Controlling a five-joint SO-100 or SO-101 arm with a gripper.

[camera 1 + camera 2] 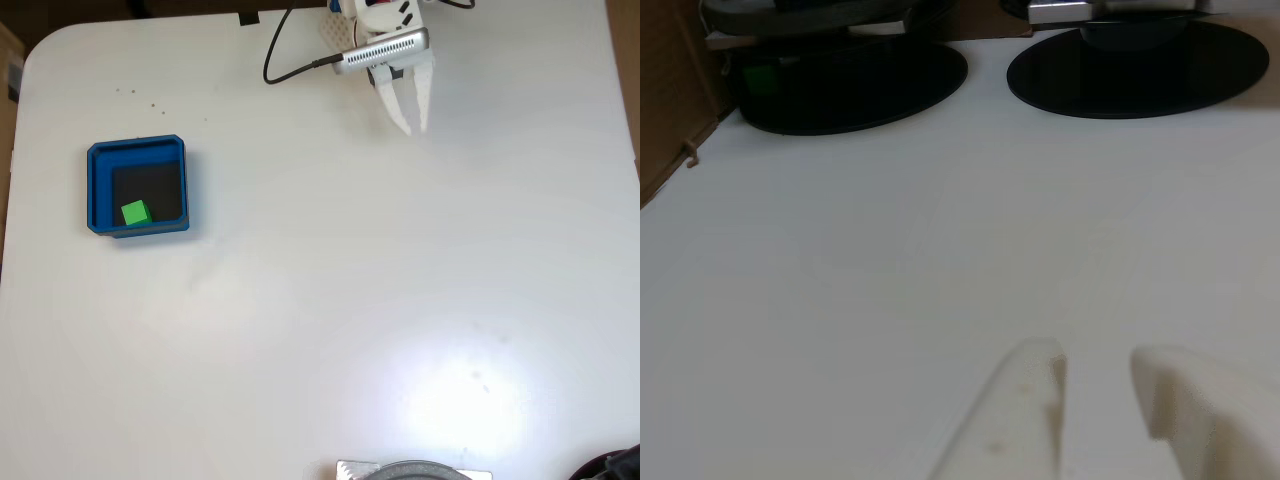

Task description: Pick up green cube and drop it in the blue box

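Overhead, the gripper (pixel 414 126) sits at the far edge of the white bench (pixel 330 300), its two white fingers slightly apart with nothing between them. Its upper body is cut off by the top of the fixed view; a black cable (pixel 285 60) loops away from it. The blue box (pixel 137 187) lies well apart from the gripper, down and to the left in that view. The green cube (pixel 136 212) rests on the box's dark floor, near the wall farthest from the gripper. In the other view the fingers (pixel 1025 410) enter from the bottom edge, blurred and cropped, a narrow gap between them. Beyond them stand two dark round bases (pixel 850 85), their tops cut off.
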